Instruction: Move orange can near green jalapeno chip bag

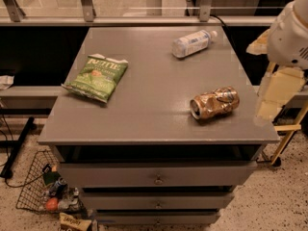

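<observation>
The orange can (215,102) lies on its side on the right part of the grey table top (154,109), near the front right corner, its silver end facing left. The green jalapeno chip bag (96,77) lies flat on the left part of the table, well apart from the can. My gripper (273,89) hangs with the white arm (291,32) at the right edge of the view, just beyond the table's right edge and to the right of the can, holding nothing that I can see.
A clear plastic bottle with a white label (192,43) lies on its side at the back right of the table. Drawers (156,179) are below the top. A wire basket with clutter (45,194) sits on the floor at the left. A railing runs behind.
</observation>
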You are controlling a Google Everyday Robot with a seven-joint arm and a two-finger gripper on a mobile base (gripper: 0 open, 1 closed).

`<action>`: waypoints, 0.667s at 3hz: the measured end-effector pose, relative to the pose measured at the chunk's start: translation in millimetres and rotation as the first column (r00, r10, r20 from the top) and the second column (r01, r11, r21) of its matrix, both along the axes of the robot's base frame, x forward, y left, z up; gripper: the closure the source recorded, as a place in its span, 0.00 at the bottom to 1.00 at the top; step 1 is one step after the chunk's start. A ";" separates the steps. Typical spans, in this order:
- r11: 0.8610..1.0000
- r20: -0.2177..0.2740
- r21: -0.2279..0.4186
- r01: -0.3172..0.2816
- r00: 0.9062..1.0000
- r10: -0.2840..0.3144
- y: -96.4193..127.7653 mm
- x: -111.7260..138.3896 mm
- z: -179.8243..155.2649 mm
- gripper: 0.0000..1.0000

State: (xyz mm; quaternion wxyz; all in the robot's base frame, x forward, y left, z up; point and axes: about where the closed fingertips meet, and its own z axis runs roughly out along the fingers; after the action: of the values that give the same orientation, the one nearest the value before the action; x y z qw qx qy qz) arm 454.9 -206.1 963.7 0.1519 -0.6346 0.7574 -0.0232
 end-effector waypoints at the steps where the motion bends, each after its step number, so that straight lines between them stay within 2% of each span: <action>1: 0.997 -0.053 -0.007 -0.083 0.995 0.082 7.8 20.7 -25.4 0.00; 2: 0.989 -0.118 -0.023 -0.145 0.983 0.142 11.5 45.7 -61.1 0.00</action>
State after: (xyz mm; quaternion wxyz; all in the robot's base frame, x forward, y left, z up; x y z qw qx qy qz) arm 500.6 -194.5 902.6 0.0986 -0.6901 0.7169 0.0127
